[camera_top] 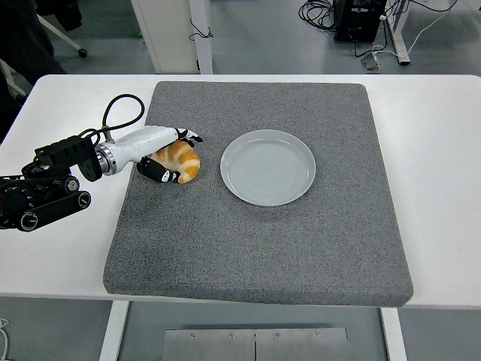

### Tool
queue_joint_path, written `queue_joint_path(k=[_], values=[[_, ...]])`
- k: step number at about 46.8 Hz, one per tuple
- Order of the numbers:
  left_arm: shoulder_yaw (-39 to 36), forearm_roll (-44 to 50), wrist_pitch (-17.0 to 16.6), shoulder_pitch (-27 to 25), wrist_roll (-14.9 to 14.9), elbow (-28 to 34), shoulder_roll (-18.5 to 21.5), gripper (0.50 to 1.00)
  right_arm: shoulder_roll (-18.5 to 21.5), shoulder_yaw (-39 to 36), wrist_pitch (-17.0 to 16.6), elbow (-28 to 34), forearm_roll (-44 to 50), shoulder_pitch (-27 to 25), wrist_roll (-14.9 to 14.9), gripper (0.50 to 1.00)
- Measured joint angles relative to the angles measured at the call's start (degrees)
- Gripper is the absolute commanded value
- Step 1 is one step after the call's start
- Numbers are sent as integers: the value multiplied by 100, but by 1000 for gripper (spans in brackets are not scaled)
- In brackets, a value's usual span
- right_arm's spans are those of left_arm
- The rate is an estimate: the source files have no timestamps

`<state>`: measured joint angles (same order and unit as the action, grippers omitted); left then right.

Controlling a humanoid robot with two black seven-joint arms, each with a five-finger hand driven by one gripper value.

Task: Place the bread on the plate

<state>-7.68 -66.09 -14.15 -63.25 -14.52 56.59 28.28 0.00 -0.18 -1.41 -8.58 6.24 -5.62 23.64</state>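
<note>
Left hand (167, 154) seemingly closed around the bread (179, 159) (beside the plate (267, 167))

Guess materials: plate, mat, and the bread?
Plate: probably glazed ceramic or melamine, pale grey-white with a soft sheen and faint concentric rings.
Mat: looks like dense grey felt or foam, with a speckled matte nap and soft rounded edges.
Bread: croissant-shaped with a glossy golden-brown crust; real or a plastic prop, cannot tell.

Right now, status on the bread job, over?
Left hand closed around bread, bread on grey mat. Right arm out of view. Plate empty, path to it clear.
</note>
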Motion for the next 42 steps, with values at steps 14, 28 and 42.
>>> queue_joint_path(k=[14, 28, 42], values=[[0, 18, 8, -8, 30, 0, 10, 539, 0, 0, -1, -1, 0, 2, 0, 1000], [54, 67, 23, -106, 89, 1, 78, 542, 0, 0, -1, -3, 0, 2, 0, 1000], [225, 360, 272, -667, 68, 9, 387, 542, 0, 0, 0, -1, 0, 0, 0, 1000]])
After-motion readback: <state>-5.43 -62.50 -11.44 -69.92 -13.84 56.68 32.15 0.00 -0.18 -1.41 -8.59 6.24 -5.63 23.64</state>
